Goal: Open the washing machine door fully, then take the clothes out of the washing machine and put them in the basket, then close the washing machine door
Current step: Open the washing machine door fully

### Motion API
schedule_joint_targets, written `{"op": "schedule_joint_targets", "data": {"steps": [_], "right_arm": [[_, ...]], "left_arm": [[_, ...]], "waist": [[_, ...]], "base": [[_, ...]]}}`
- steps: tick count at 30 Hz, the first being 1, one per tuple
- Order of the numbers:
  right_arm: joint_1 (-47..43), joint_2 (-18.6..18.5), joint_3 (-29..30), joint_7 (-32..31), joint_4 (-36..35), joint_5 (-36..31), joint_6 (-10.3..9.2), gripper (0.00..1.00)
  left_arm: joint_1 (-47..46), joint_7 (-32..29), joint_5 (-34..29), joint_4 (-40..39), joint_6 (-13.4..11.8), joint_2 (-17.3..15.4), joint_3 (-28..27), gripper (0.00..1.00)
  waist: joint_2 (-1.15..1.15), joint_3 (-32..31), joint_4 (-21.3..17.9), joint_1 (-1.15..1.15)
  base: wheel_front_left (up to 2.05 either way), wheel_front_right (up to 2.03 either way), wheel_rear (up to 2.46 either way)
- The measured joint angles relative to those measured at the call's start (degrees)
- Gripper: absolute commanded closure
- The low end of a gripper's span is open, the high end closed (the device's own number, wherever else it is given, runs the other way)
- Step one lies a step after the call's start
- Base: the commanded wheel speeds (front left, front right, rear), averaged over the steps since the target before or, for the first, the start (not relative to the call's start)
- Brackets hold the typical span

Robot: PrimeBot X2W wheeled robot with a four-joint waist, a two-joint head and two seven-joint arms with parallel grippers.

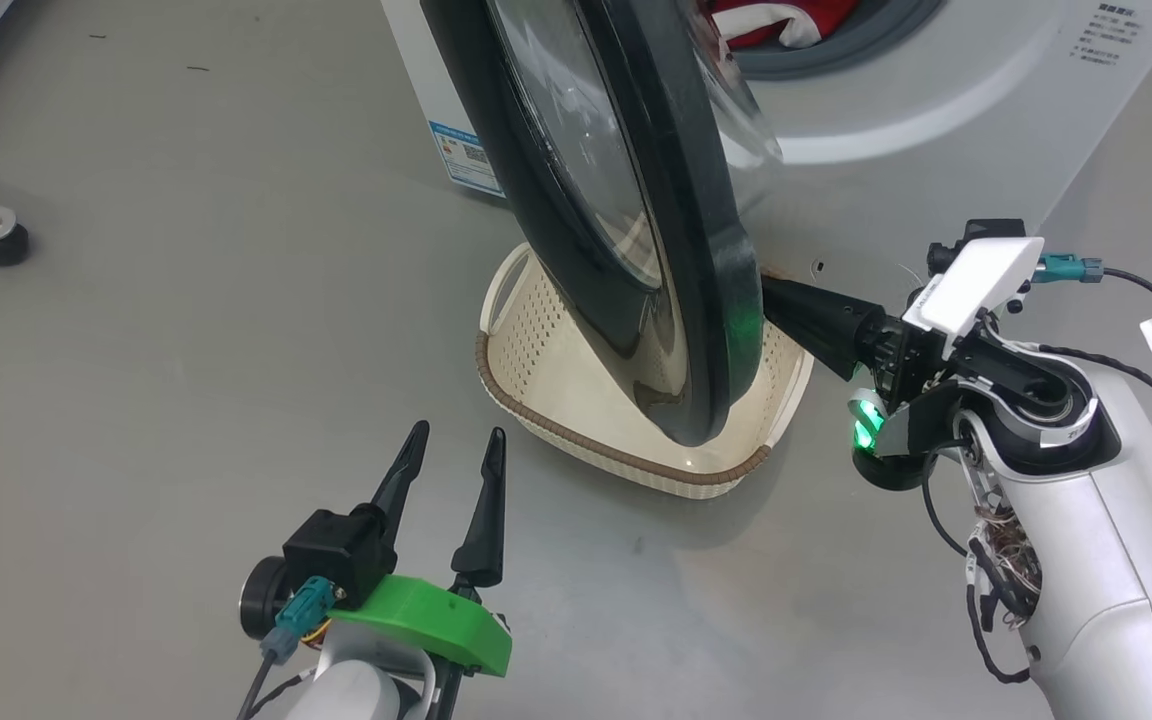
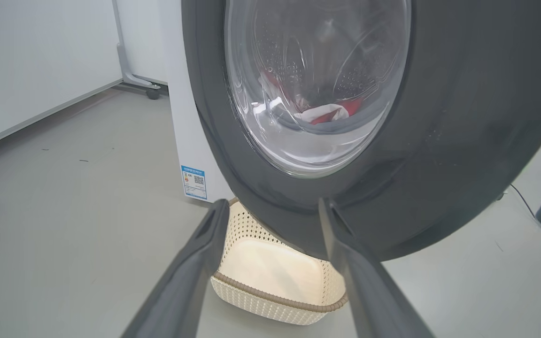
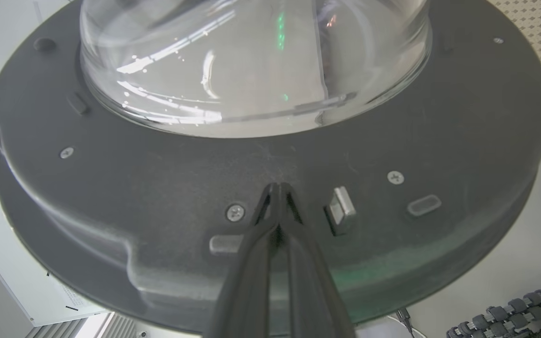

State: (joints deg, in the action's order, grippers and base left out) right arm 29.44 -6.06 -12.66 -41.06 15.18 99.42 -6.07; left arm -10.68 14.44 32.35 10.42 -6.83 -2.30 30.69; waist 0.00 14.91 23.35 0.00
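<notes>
Though round and glossy, the door (image 1: 701, 250) overhangs a perforated basket (image 1: 536, 325).

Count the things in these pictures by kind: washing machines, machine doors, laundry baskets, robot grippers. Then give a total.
washing machine: 1
washing machine door: 1
basket: 1
grippers: 2 (left gripper, right gripper)
total: 5

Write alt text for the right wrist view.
The dark-fingered right gripper, fingers shut, points its tips at the inner face of the round black washing machine door, below its bulging clear glass bowl; a metal latch sits beside them.
</notes>
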Motion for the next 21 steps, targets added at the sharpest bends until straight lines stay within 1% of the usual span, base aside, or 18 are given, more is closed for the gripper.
{"op": "schedule_joint_targets", "data": {"steps": [8, 11, 21], "right_arm": [[-0.77, 0.68, -2.82, -1.0, -0.83, -0.13, -0.16, 1.0], [-1.04, 1.05, -3.48, -1.0, -1.46, 0.46, -0.58, 1.0], [-1.74, 1.56, -7.13, -1.31, -3.05, 0.73, -0.64, 1.0]], "left_arm": [[0.06, 0.0, 0.01, -0.16, 0.0, 0.0, -0.47, 0.0], [0.07, 0.0, 0.01, -0.3, 0.0, 0.01, -0.46, 0.0], [0.13, 0.0, 0.01, -0.59, -0.01, 0.01, -0.43, 0.0]], "waist": [[0.0, -0.33, 1.07, 0.0], [0.0, -0.43, 1.35, 0.0], [0.0, -0.7, 2.2, 0.0]], "base": [[0.0, 0.0, 0.0], [0.0, 0.0, 0.0], [0.0, 0.0, 0.0]]}}
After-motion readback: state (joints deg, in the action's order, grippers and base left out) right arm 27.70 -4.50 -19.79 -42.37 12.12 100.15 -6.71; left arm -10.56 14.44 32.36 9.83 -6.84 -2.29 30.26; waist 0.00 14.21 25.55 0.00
